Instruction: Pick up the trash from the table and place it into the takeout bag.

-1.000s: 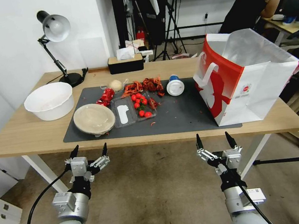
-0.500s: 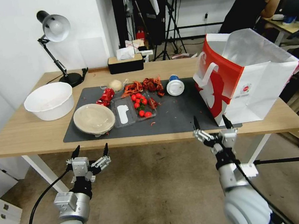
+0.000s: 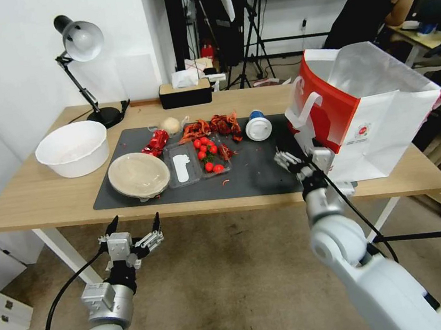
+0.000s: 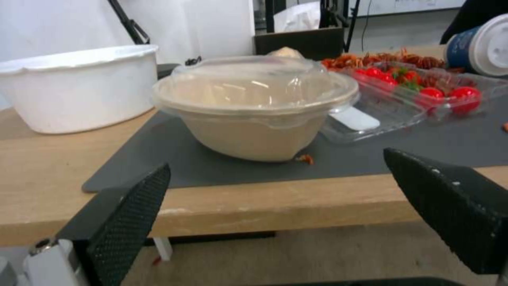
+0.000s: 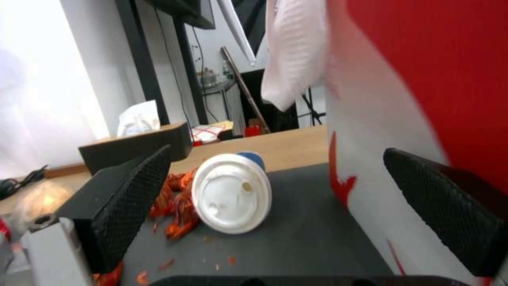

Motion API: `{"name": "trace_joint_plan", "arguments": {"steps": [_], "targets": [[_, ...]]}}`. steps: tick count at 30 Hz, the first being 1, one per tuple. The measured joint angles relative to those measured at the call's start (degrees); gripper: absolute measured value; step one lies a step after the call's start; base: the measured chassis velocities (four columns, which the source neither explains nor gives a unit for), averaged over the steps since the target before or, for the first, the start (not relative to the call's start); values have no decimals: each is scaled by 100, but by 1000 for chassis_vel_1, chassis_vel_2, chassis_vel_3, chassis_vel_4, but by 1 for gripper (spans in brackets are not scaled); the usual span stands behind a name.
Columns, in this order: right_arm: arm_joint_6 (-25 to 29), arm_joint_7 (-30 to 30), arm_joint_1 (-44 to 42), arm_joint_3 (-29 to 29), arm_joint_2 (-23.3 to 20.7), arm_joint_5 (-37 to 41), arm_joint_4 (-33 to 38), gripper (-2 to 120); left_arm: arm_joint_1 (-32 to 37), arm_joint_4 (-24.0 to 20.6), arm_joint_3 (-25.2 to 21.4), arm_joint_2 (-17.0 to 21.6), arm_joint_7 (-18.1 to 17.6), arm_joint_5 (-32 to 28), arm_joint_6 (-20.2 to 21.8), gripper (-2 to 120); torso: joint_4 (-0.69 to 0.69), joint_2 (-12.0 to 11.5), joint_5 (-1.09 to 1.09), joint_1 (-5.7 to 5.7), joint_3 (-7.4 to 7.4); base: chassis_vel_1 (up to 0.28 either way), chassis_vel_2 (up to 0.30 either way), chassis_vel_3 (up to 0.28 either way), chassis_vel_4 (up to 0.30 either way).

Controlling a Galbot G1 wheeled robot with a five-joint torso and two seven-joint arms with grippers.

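No trash [image 3: 257, 127] was bagged; right gripper [image 3: 299, 159] hung wide open beside bag [image 3: 371, 130], left gripper [image 3: 133, 239] open in front of table [image 3: 32, 201].

Lidded beige bowl [image 3: 138, 175], tipped blue cup [image 3: 257, 126] on matted table [image 3: 37, 201]; takeout bag [image 3: 371, 125] upright.

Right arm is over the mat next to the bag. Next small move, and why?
Probably ease the right gripper forward toward the lidded cup lying on its side on the mat. The jaws are open, the cup sits ahead between them, and the takeout bag is right beside it. Left gripper waits in front of the table edge.
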Motion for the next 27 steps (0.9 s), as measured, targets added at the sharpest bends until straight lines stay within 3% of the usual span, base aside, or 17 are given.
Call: {"name": "trace_joint_plan", "arguments": {"steps": [18, 27], "targets": [[-352, 198, 1845, -422, 246, 691, -1547, 100, -91, 144, -45, 1, 3, 20, 25, 100, -2, 0, 0, 0, 0, 0, 0, 0, 0], [-445, 160, 2032, -417, 224, 833, -1697, 100, -92, 169, -40, 10, 3, 20, 28, 100, -2, 0, 0, 0, -1, 0, 0, 0, 0]]}}
